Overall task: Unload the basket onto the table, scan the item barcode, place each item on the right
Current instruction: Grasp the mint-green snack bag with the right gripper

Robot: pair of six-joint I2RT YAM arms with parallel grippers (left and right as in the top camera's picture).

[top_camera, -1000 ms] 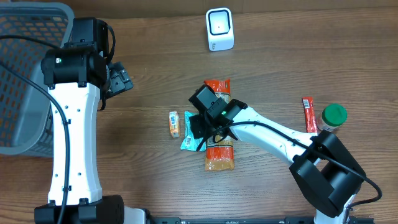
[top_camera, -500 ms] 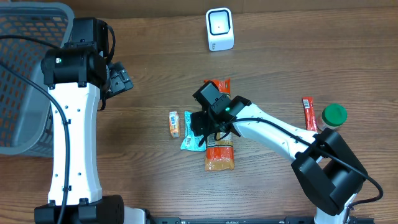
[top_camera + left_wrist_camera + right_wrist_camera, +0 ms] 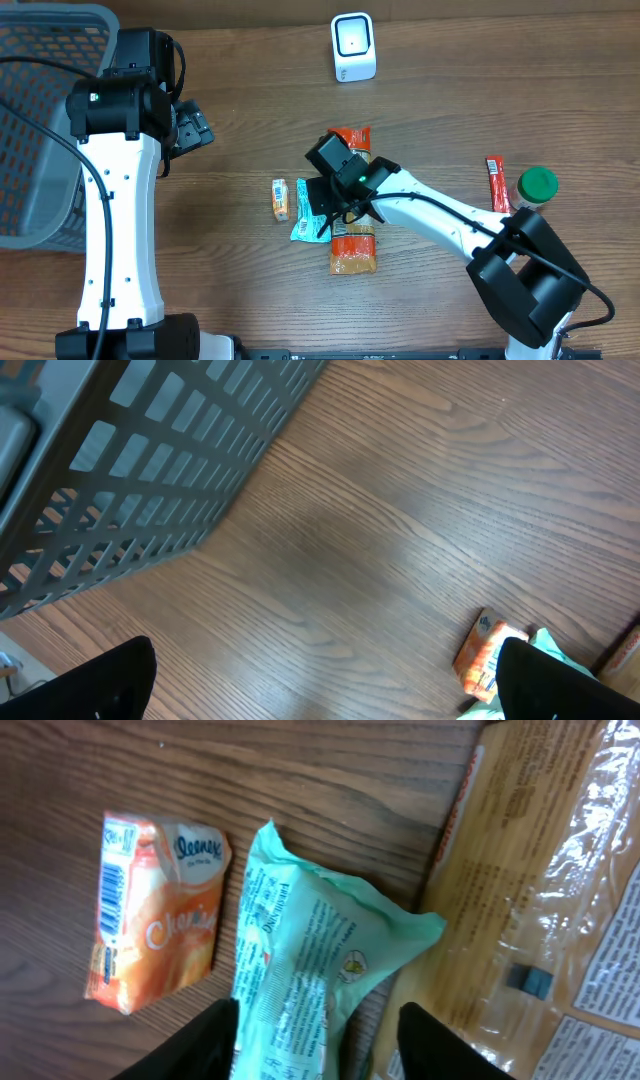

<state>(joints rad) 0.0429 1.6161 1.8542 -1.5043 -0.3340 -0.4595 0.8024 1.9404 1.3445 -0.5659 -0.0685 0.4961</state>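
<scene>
**Right claw poised astride the mint-green packet, mid-frame on the wooden surface**

The right claw (image 3: 315,1042) hangs directly over the mint-green crinkled plastic packet (image 3: 300,970). Its jaws are parted, one finger on each side of the packet's narrow width, and a gap shows on the right-hand side, so nothing is pinched yet. In the right wrist view the packet's long axis runs top to bottom, across the line between the fingers, which suits a squeeze. The orange tissue pack (image 3: 155,920) lies just beside it on the left, and the orange-and-clear snack bag (image 3: 540,870) touches it on the right. The white barcode scanner (image 3: 353,47) stands well apart, at upper centre. The left claw (image 3: 330,690) is spread wide and empty at upper left, much farther from the packet.
</scene>
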